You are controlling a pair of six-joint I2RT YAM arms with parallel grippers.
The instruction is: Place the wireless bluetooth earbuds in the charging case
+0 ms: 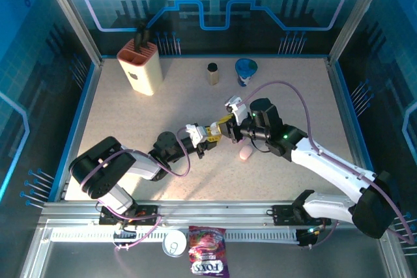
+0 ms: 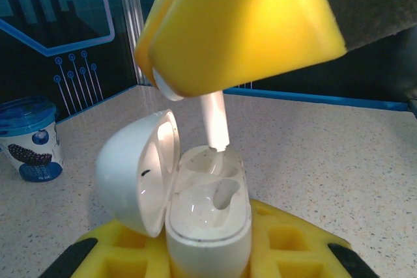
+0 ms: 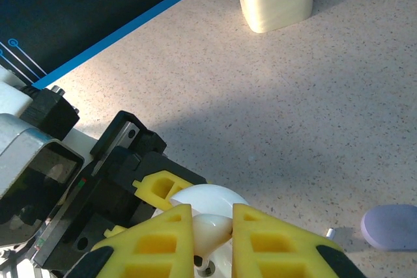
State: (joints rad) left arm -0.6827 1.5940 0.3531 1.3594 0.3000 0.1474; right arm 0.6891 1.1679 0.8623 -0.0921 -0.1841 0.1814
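Note:
My left gripper point(image 2: 207, 249) is shut on a white charging case point(image 2: 210, 222), held upright with its lid point(image 2: 133, 174) swung open to the left. Both moulded slots in the case show. My right gripper point(image 3: 214, 242) is shut on a white earbud point(image 3: 212, 231), pinched between its yellow fingers point(image 2: 241, 24) directly over the case. The earbud's stem point(image 2: 215, 122) points down, and its tip touches the rim of the far slot. From the top view, the left gripper point(image 1: 202, 137) and right gripper point(image 1: 225, 128) meet nose to nose at mid-table.
A closed pastel pebble-shaped case point(image 1: 245, 153) lies on the table just right of the grippers. At the back stand a beige holder point(image 1: 140, 66), a small brown bottle point(image 1: 212, 73) and a blue cup point(image 1: 246, 71). A sweet packet point(image 1: 207, 258) and a tin point(image 1: 174, 243) lie in front of the rail.

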